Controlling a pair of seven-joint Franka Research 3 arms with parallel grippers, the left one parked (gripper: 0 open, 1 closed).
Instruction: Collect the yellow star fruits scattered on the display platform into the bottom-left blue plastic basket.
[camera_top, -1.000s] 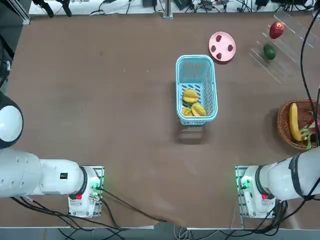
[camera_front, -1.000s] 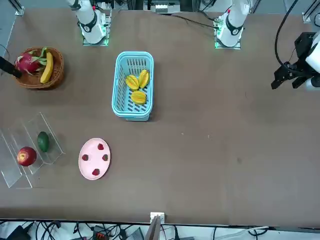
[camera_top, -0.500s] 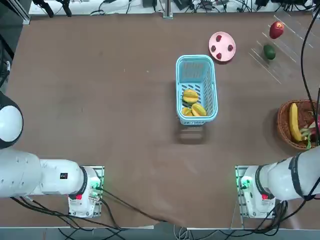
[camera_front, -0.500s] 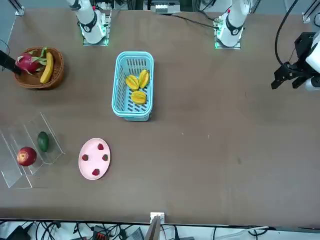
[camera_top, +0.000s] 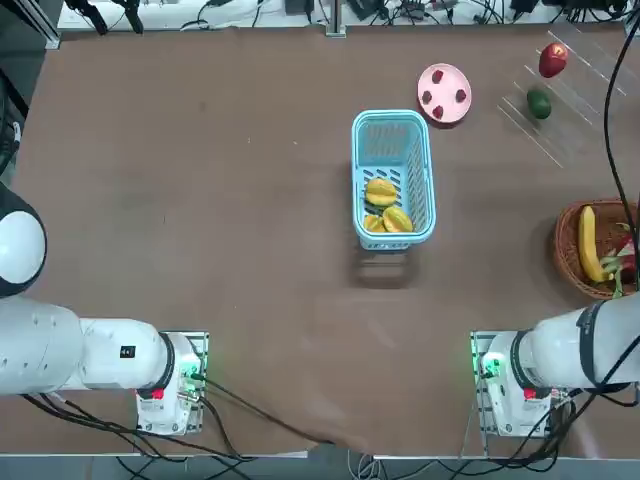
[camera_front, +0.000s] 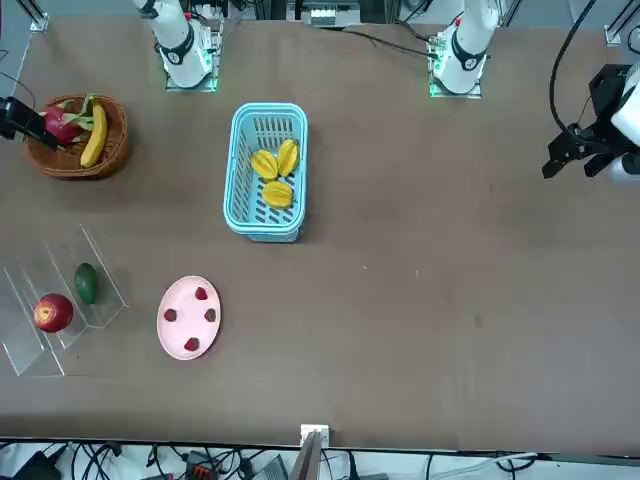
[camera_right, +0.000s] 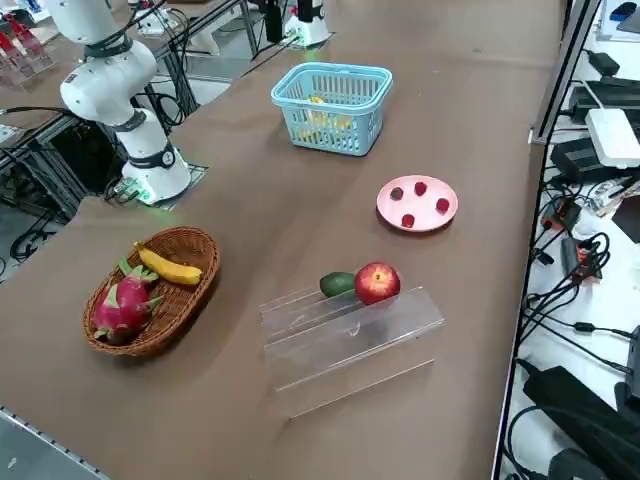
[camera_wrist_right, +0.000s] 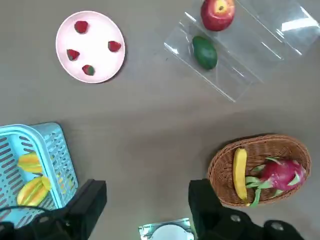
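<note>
Overhead, three yellow star fruits (camera_top: 383, 205) lie in the near end of the blue plastic basket (camera_top: 393, 130) at mid-table. The front view catches the right gripper (camera_front: 12, 115) beside the woven basket (camera_front: 75, 160). From the side, the display platform (camera_right: 350, 335) carries a red apple (camera_right: 377, 282) and green fruit (camera_right: 338, 284). The wrist view shows the gripper's fingers (camera_wrist_right: 90, 200) spread apart, empty, high above the table.

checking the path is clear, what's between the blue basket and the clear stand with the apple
The pink plate holding small red fruits lies between the blue plastic basket and the display platform, clearest in the top view; otherwise bare table.
</note>
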